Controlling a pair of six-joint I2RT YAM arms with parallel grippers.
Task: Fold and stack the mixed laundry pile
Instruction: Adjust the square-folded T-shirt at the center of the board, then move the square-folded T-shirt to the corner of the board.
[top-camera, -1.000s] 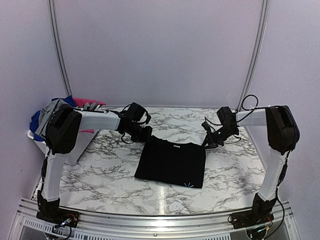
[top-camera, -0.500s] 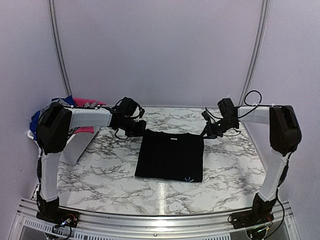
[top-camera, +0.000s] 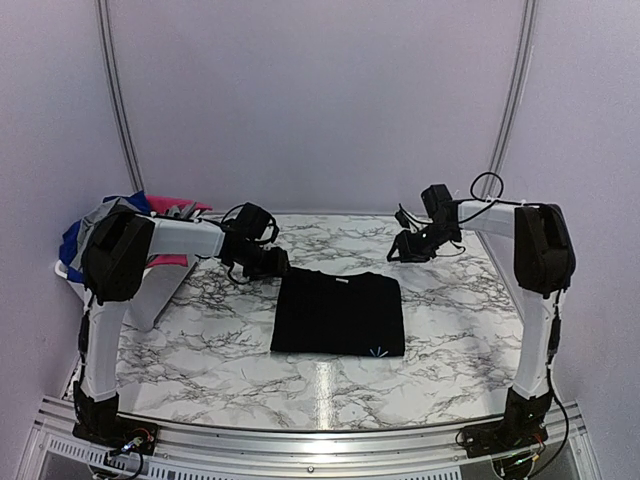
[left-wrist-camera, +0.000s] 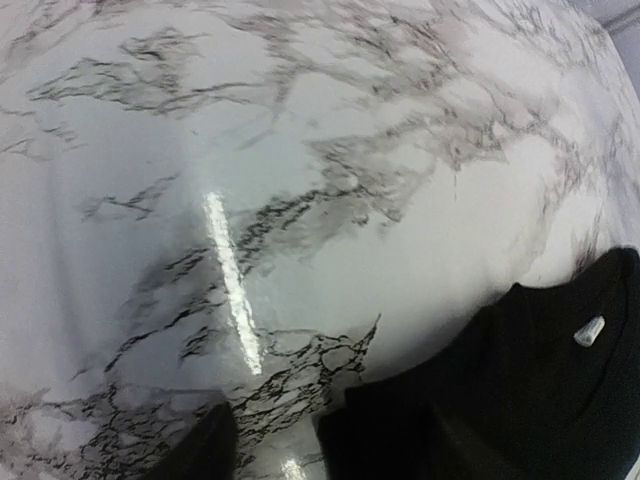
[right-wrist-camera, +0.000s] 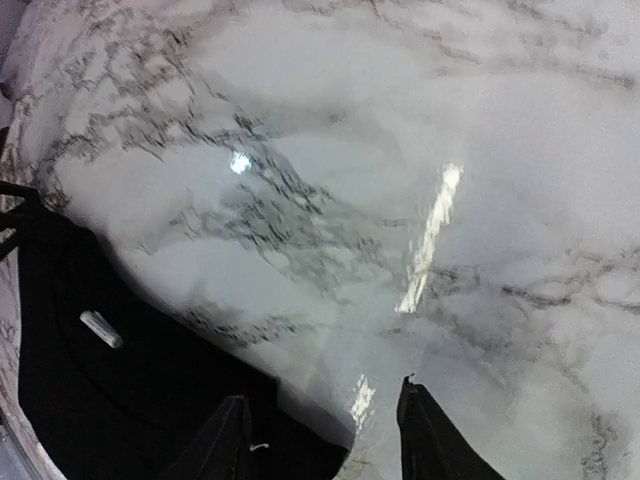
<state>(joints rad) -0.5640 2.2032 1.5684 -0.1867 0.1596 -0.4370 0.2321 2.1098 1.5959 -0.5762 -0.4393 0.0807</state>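
Left pincer (top-camera: 272, 265) between basket (top-camera: 160, 295), black garment (top-camera: 338, 314)

The black garment (top-camera: 338, 315) is soft matt cloth on a table (top-camera: 460, 330) whose smooth, glossy marble-patterned top mirrors the lights, while the far-left pile of garments (top-camera: 110, 215) is crumpled cloth in a white plastic basket (top-camera: 65, 272).

Left gripper (top-camera: 278, 268): jaws clamped a second ago on the far left corner of the black folded cloth garment (top-camera: 338, 315), now parted, with the corner let go.
Right gripper (right-wrist-camera: 325, 435): jaws also parted; drawn back off the far right corner.
Black garment: far edge now lies flat and free.
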